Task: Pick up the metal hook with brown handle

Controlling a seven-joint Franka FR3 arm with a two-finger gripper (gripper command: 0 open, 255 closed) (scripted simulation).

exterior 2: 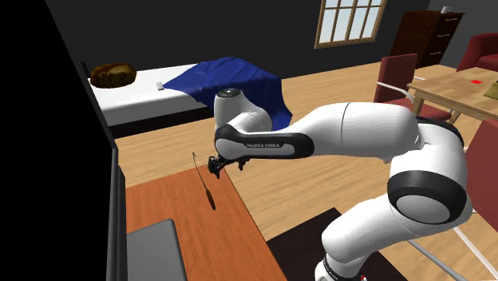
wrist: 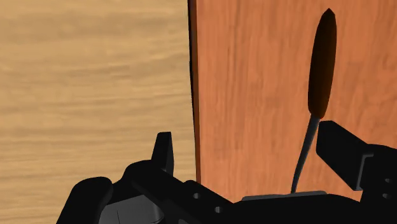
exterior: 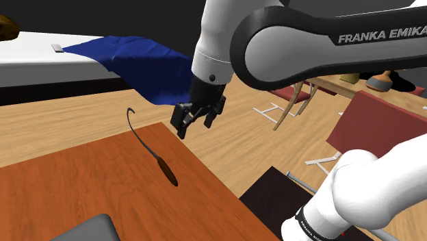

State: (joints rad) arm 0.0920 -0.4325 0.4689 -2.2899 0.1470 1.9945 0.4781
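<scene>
Shoulder view: finds the gripper spread wide and empty off the tabletop's far corner, the hook lying along the side edge there, brown handle inward, curved tip past the far edge. Second exterior view: puts the gripper just beside the hook. Wrist view: shows the thin shaft between the fingers, untouched, hard by one, the other out over the floor. Risks catching the table's edge on descent; risks, closing off-centre, shoving the shaft sideways or pinching slick metal and letting the handle swing.
</scene>
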